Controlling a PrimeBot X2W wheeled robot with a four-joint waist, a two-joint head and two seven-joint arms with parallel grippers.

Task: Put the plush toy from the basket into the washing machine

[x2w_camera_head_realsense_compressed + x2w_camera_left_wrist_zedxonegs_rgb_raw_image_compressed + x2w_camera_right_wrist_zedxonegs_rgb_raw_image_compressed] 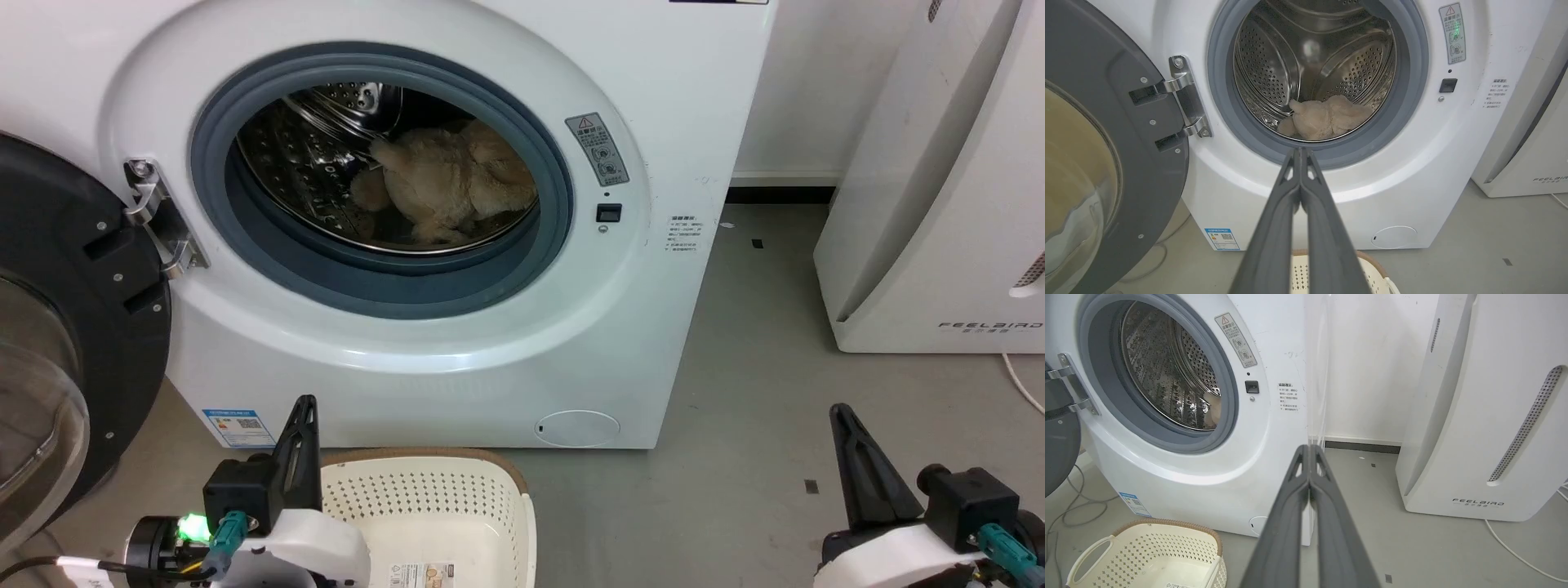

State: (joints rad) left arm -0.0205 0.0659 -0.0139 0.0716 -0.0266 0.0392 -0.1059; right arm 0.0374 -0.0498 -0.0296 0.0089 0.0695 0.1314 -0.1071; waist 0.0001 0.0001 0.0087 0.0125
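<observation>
- The left gripper (1300,151) and right gripper (1309,447) each press 2 fingers together, gripping nothing.
- The plush toy (1327,118) lies ahead of the left gripper, inside the washing machine (1412,183).
- The basket (424,490) sits just beneath the left gripper.

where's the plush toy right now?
Head view: the plush toy lies inside the washing machine, on the floor of the drum, right of centre, behind the grey gasket. The open door hangs to its left.
</observation>
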